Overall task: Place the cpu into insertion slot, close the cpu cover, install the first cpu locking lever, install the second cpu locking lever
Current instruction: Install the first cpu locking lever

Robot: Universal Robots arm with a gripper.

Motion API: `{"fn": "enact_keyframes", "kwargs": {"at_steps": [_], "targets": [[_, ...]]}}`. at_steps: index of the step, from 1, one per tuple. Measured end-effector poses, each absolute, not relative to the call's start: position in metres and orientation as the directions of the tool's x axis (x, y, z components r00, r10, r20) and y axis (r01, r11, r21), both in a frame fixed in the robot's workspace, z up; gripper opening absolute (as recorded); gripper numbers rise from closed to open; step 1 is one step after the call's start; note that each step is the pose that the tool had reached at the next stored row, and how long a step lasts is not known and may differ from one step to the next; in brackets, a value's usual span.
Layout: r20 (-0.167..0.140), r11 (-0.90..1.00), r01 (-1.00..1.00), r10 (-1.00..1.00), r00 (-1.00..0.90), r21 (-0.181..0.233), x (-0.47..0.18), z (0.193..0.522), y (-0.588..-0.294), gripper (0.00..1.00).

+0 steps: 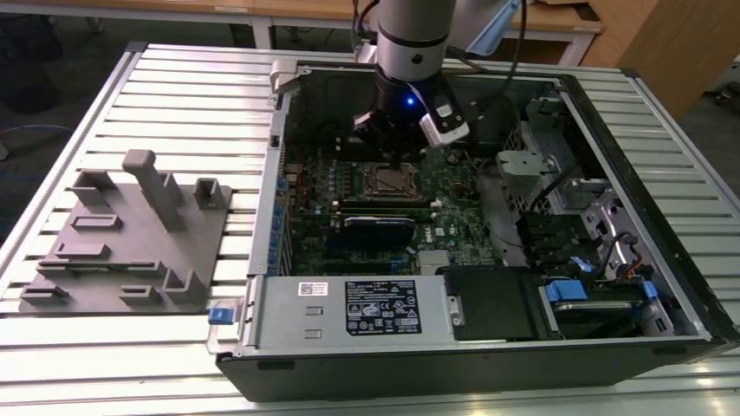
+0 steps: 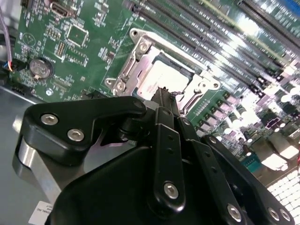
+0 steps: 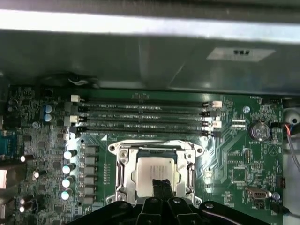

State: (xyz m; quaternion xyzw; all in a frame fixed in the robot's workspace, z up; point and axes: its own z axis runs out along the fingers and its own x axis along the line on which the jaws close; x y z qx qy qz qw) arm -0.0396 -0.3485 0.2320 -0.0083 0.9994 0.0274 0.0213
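The cpu [image 3: 152,169] lies flat in the insertion slot [image 1: 387,182] on the green motherboard, its silver top showing [image 2: 161,75]. The silver cpu cover [image 3: 123,161] lies down around it, framing the chip through its window [image 2: 136,61]. My gripper [image 3: 161,184] is shut, its two thin black fingertips pressed together with nothing between them. The tips [image 2: 164,92] hover at one edge of the socket, just over the cover's rim. In the exterior view the gripper [image 1: 401,160] reaches down into the open computer case right above the socket.
Long black memory slots [image 3: 140,117] run beside the socket. A black card [image 1: 379,227] stands past the socket's other side. A coin battery [image 3: 259,131] sits on the board. A grey fixture block [image 1: 127,234] rests on the slatted table at the exterior view's left.
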Motion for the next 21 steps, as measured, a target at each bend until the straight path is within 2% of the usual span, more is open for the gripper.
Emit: {"fn": "enact_keyframes", "kwargs": {"at_steps": [21], "targets": [[-0.031,0.998,0.020,0.022,-0.999,0.054,-0.0377,0.2308,-0.3523,0.10]]}}
